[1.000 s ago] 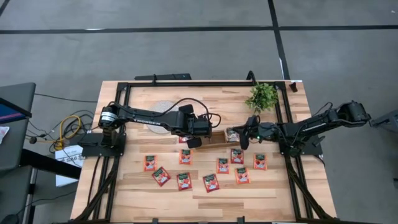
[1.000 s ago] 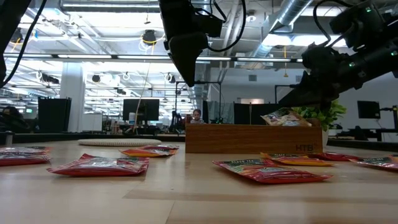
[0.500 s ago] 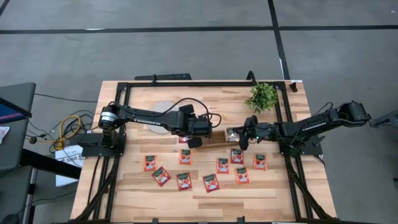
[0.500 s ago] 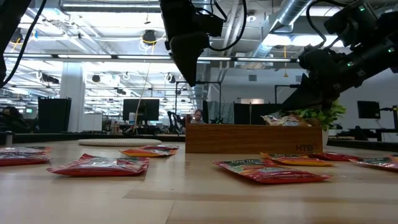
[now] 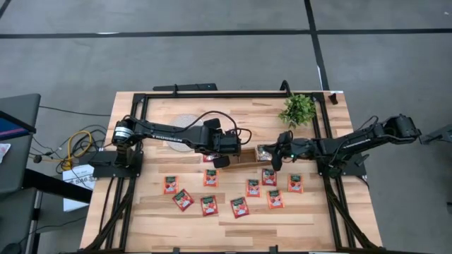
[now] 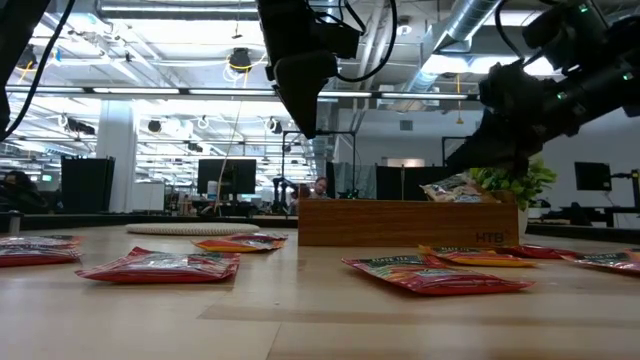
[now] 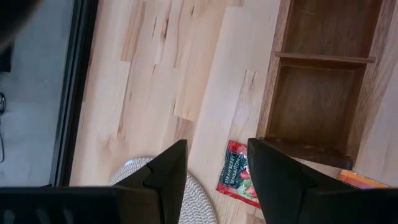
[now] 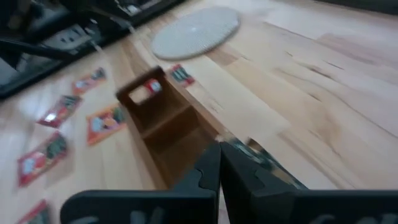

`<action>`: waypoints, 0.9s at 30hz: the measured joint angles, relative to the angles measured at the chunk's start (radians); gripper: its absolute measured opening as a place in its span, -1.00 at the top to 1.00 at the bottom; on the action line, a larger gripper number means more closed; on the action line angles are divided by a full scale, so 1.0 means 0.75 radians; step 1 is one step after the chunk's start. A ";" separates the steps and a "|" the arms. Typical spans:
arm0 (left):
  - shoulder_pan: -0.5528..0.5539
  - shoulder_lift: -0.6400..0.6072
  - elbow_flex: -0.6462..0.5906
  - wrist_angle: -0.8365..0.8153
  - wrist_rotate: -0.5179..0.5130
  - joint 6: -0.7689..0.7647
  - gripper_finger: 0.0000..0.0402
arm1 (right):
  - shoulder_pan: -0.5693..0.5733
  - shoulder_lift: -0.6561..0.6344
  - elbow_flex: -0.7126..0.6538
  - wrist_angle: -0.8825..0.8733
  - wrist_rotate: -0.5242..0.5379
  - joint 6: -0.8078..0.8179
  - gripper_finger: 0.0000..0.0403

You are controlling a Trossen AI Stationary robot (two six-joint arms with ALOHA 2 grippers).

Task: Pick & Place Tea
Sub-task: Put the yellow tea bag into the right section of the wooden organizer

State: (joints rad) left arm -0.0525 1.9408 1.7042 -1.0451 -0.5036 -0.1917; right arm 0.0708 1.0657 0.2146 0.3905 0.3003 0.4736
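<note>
1. High view: the right pincer (image 5: 277, 156) sits at the wooden tray's (image 5: 244, 153) 3 o'clock end, pressed together on a pale tea sachet (image 6: 455, 189) that hangs over the end compartment; in the right wrist view only its edge shows past the fingers (image 8: 208, 171).
2. The left pincer (image 7: 214, 171) hovers at the tray's 9 o'clock end, partly open and empty, with a red sachet (image 7: 239, 180) lying on the desk (image 5: 233, 116) between its fingertips' line of sight and the tray wall.
3. About ten red sachets (image 5: 239, 207) lie flat and scattered at the desk's 6 o'clock half, well apart from each other.
4. The sachets look light, thin and crinkly, with slick foil faces; I judge they will bend or slide if pushed, so a pinch on one raised edge or sealed corner should hold best.
5. The desk is pale butcher-block wood, smooth, with a round white disc (image 5: 185, 122) at 11 o'clock and a small green plant (image 5: 297, 109) at 1 o'clock.
6. The low view shows an open office hall with monitors and ceiling ducts beyond.
</note>
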 joint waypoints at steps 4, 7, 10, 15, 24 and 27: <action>0.000 0.000 0.000 0.000 0.000 0.000 0.20 | -0.001 0.000 0.000 0.016 -0.016 0.000 1.00; 0.000 0.000 0.000 0.000 0.000 0.001 0.20 | -0.001 0.000 0.000 0.015 -0.015 -0.001 1.00; 0.000 0.000 0.000 0.000 0.000 0.001 0.20 | -0.001 0.000 0.000 0.015 -0.016 -0.001 1.00; 0.001 0.000 0.000 0.000 0.000 0.001 0.20 | -0.001 0.000 0.000 0.007 -0.089 0.020 1.00; 0.000 0.000 0.000 0.003 0.000 0.001 0.20 | 0.003 0.000 0.119 -0.377 -0.124 0.048 1.00; 0.000 0.000 0.000 0.021 0.000 0.001 0.20 | 0.011 0.000 0.199 -0.527 -0.123 -0.010 1.00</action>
State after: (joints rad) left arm -0.0525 1.9408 1.7042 -1.0290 -0.5034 -0.1909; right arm 0.0788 1.0657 0.3639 -0.0048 0.2077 0.4664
